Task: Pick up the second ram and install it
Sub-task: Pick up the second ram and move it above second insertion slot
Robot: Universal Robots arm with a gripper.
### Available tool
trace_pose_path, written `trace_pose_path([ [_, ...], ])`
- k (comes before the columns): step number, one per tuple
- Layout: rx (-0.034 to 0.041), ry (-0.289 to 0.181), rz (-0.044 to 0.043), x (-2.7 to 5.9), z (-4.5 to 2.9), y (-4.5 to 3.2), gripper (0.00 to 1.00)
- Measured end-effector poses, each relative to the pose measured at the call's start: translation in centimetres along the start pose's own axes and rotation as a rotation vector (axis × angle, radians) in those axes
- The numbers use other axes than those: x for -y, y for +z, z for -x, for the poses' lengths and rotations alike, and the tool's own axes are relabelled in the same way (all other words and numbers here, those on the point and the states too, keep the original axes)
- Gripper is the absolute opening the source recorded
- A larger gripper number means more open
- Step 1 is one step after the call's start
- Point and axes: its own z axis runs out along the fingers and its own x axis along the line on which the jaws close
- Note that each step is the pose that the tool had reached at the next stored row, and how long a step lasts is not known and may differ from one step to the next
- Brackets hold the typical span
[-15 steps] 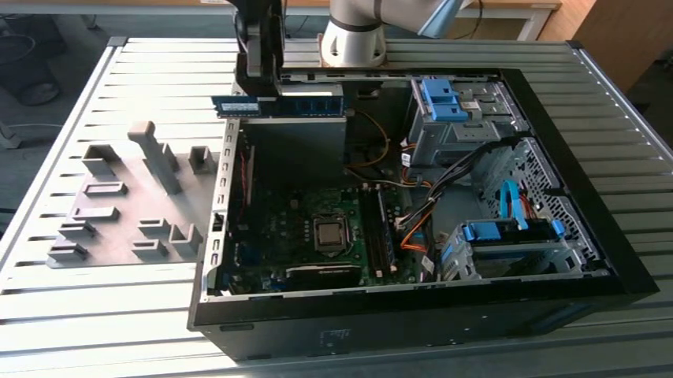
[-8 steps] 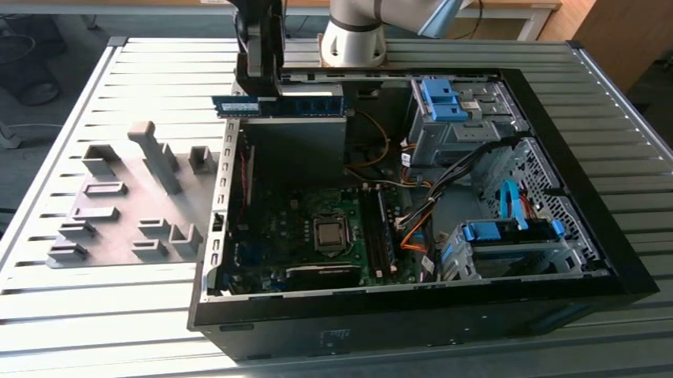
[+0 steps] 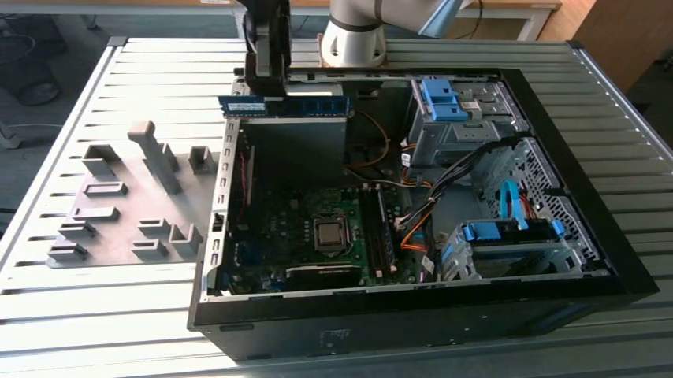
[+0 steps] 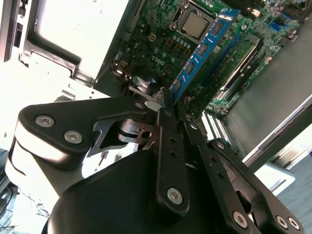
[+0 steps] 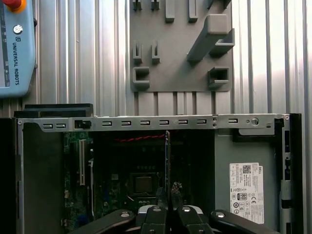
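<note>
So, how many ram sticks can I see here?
2. One ram is in the claw, over the open case. The other ram stands on the motherboard, near the processor. More may be hidden.

The tray point(image 3: 121, 219) lies at the exterior view's left of the case point(image 3: 421, 319), the second ram point(image 3: 284, 105) in my gripper, above the case.

My gripper point(image 4: 163, 100) is all black: glossy rounded housing point(image 4: 112, 195), flat link bars point(image 4: 168, 156) w/ silver socket-head screws point(image 4: 174, 196) at the pivots, plus a chunky side link point(image 4: 63, 131) w/ two more screws. In the first wrist view the same black links & silver screw heads sit approx. symmetric either side. In the exterior view my arm point(image 3: 352, 35) is a pale grey round tube w/ a blue-grey cap point(image 3: 442, 14).
</note>
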Motion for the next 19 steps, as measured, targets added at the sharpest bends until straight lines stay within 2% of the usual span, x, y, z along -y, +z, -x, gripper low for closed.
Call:
trace_pose_path([
  [12,0.0000,0.000,0.0000,2.46,0.09,-0.03,0.14],
  [16,0.0000,0.000,0.0000,3.69,0.13,-0.04,0.14],
  [19,0.0000,0.000,0.0000,4.98,0.18,-0.05,0.14],
])
